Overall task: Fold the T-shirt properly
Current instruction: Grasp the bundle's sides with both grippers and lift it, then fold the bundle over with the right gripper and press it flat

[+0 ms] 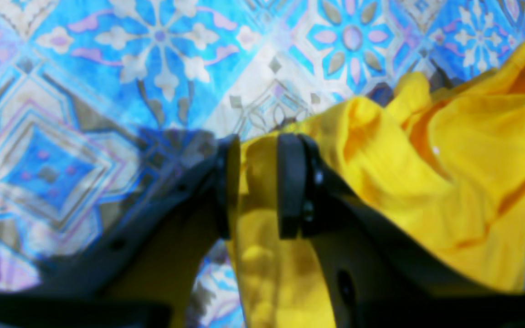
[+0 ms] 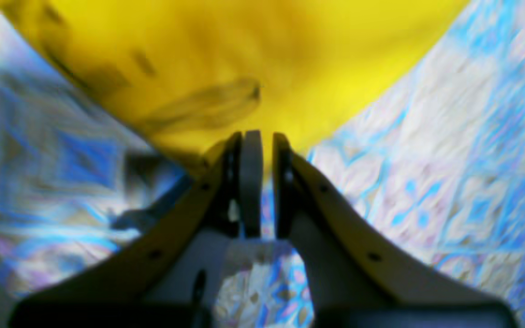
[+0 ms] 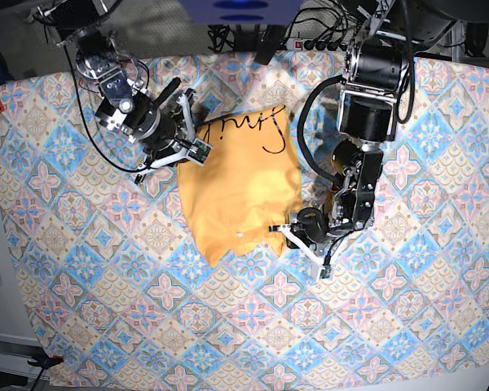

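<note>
T-shirt (image 3: 236, 191): yellow, mid-table on patterned cloth (image 3: 106, 326), partly folded, bunched.
Left gripper (image 1: 255, 182): pinching shirt's right edge.
Right gripper (image 2: 259, 177): nearly closed, pinching far-left corner.
Left to do: final folds, smoothing.

Blue-pink tile-patterned cloth (image 3: 106, 269) spread flat; black cables (image 3: 310, 37), far edge

The bench is covered edge to edge by a blue-pink tile-patterned cloth (image 3: 106, 277). On that cloth, toward its far middle, lies the yellow-orange T-shirt (image 3: 240, 183), bunched and partly folded, its black cursive lettering facing up along the far edge. The bench surface itself is hidden.
</note>
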Tool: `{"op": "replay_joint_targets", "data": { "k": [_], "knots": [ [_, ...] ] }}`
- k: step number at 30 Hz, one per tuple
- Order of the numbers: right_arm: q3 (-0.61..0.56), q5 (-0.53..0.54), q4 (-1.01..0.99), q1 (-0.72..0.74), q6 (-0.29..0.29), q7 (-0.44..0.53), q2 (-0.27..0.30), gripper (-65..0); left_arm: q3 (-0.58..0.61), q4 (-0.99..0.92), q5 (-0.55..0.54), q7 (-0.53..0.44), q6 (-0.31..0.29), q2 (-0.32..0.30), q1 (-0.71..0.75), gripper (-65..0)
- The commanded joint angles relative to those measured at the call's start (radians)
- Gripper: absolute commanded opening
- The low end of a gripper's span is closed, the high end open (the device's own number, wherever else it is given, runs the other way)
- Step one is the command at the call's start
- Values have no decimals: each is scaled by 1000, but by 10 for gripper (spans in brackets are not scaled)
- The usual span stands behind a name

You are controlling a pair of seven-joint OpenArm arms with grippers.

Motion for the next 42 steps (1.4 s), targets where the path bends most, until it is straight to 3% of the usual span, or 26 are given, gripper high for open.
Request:
{"op": "replay_joint_targets", "data": {
  "k": [1, 5, 11, 18, 25, 29, 35, 42],
  "knots": [
    [-1, 1, 28, 0, -3, 11, 7, -604, -2, 69, -8, -5, -7, -8, -13, -514],
    [-59, 0, 44, -1, 4, 21, -9, -604, -17, 330, -2, 98, -7, -33, 104, -514],
    [-231, 1, 32, 99, 18, 16, -98, -604, -171, 612, -4, 155, -7, -37, 345, -514],
    [-326, 1, -122, 206, 18, 21, -205, -604, -241, 785, -5, 149, -7, -68, 555, -514],
    [-396, 1, -334, 307, 18, 56, -294, -604, -293, 808, -10, 150, -7, -68, 615, -514],
    [-398, 1, -473, 339, 18, 100, -343, -604, -296, 845, -10, 153, -7, -68, 638, -514],
    [-390, 1, -628, 402, 13, 177, -343, -604, -296, 865, -10, 150, -7, -68, 670, -514],
    [-189, 1, -710, 416, 15, 217, -337, -604, -296, 865, -10, 150, -7, -68, 681, -514]
  ]
}}
